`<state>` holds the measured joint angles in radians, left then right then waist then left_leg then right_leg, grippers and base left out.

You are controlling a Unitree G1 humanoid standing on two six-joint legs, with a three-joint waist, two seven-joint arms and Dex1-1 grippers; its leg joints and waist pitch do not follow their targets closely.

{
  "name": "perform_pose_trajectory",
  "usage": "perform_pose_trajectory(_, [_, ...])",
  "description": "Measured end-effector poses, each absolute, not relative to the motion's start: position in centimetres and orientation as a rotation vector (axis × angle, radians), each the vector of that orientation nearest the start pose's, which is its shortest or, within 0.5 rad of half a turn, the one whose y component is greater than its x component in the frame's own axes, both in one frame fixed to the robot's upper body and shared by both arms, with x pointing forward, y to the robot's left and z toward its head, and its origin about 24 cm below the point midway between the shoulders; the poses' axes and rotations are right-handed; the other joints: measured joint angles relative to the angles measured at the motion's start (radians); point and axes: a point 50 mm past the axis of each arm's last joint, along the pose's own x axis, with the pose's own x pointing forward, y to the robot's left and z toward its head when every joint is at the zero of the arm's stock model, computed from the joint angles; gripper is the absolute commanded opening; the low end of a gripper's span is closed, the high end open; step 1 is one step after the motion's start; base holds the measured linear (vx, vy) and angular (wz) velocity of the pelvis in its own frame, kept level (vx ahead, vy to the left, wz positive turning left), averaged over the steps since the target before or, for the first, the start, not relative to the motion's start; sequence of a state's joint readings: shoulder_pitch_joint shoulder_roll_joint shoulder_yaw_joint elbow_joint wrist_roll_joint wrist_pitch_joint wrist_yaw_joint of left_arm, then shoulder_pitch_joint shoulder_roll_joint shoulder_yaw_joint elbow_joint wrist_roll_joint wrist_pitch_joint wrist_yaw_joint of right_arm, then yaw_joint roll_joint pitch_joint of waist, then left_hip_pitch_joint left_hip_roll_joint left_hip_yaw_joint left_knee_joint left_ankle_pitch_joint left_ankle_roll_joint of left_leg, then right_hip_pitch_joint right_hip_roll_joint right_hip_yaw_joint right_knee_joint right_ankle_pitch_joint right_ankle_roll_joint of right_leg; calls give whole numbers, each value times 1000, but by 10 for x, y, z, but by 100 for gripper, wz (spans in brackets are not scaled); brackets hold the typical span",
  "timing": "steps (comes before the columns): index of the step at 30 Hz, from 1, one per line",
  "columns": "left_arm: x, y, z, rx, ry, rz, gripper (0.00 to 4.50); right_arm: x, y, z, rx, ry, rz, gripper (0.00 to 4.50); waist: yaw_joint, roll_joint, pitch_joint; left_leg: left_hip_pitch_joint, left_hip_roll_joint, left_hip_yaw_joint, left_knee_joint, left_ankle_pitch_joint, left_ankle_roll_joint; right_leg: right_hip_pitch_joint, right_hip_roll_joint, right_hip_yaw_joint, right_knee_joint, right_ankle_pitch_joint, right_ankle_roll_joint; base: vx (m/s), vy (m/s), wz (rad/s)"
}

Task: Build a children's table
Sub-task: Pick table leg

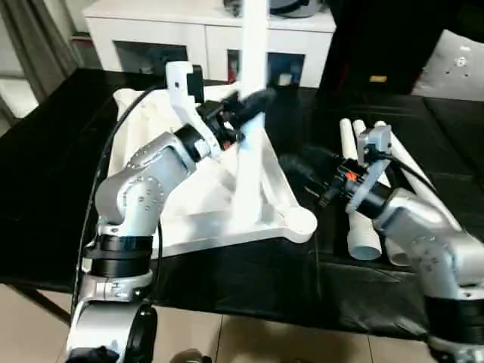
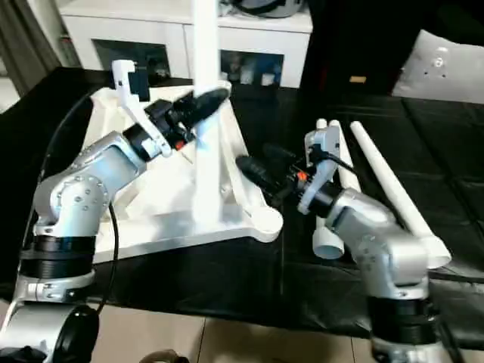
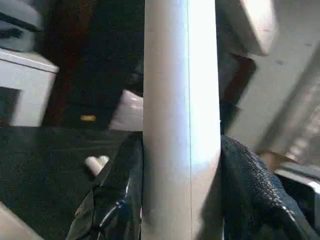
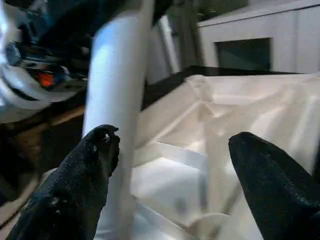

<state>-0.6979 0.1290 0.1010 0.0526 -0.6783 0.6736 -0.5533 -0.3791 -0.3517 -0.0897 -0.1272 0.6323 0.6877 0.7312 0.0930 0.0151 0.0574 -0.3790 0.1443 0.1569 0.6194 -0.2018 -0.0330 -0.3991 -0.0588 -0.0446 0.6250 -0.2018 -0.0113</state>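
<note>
White tabletop [image 1: 204, 219] and legs [image 1: 359, 227], black table [image 1: 45, 189], silver forearms [image 1: 151, 174].

Looks like a home room to me, white glass-door cabinet [image 1: 204, 38] behind my black table [image 1: 45, 189], curtain [image 1: 34, 38], tiled floor [image 1: 249, 340]

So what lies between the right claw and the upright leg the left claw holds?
Only the tabletop's near corner socket and rim, seen in the right eye view. The open right claw hovers beside the leg, apart from it.
</note>
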Motion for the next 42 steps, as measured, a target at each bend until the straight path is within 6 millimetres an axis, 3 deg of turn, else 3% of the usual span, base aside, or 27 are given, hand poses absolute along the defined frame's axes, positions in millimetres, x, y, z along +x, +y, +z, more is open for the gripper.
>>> perform_pose_trajectory(5, [328,89,206,-444,-97,-1043,177,287,-155,150,305,106,1088,385,2,-1,0,0,0,0,2,0,0,1,0,0,1,1,-1,0,0,0])
perform_pose_trajectory(22, [308,76,216,-430,-190,-1283,177,281,-141,149,278,149,1265,385,13,-1,0,-2,1,0,3,1,1,-1,0,0,3,1,-1,0,0,0])
perform_pose_trajectory(27, [299,73,216,-456,-171,-1438,177,273,-134,143,241,186,1367,385,18,-2,0,-2,1,0,4,1,1,-1,0,-1,3,1,-1,0,0,0])
perform_pose_trajectory(37, [294,66,212,-438,-134,-1523,177,268,-125,143,212,176,1444,385,19,-2,0,-2,1,0,4,2,2,-1,0,-1,3,1,-2,0,0,0])
perform_pose_trajectory(42, [293,65,212,-436,-134,-1538,177,267,-122,143,212,166,1463,336,19,-2,0,-2,1,0,4,2,2,-1,0,-1,3,1,-2,0,0,0])
